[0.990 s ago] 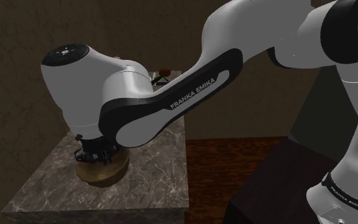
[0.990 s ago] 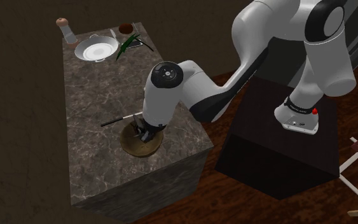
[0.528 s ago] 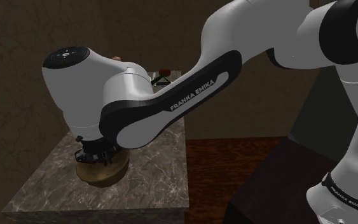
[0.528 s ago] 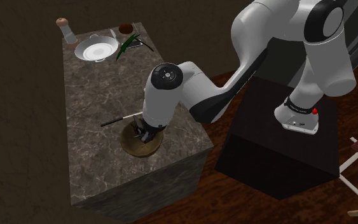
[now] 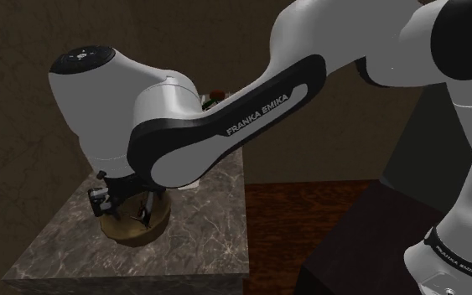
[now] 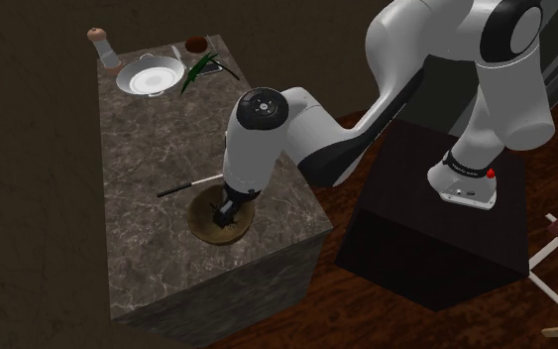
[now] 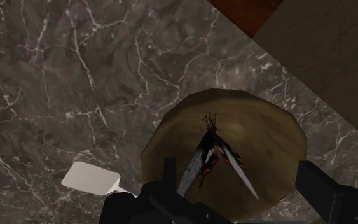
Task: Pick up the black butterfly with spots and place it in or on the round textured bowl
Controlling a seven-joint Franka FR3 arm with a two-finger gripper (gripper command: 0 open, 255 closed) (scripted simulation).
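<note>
The black butterfly (image 7: 212, 156), with red spots and pale wing edges, lies inside the round brown bowl (image 7: 266, 127) on the marble counter. My gripper (image 7: 244, 184) hangs just above the bowl, open, its two black fingers (image 7: 168, 173) standing apart on either side of the butterfly without touching it. From the shoulder view the gripper (image 5: 125, 208) sits under the big white wrist, right over the bowl (image 5: 142, 233). In the second exterior view the gripper (image 6: 229, 208) is over the bowl (image 6: 207, 230) near the counter's front edge.
On the marble counter (image 6: 148, 248) a thin dark-handled utensil (image 6: 189, 185) lies just behind the bowl, its white end (image 7: 91, 179) close to the rim. At the far end stand a white dish (image 6: 150, 74), a shaker (image 6: 101, 45) and green leaves (image 6: 205, 67). The dark stand (image 6: 425, 238) is beside the counter.
The fingers have spread apart and let go of the butterfly, which now rests in the bowl. The hand has lifted slightly.
</note>
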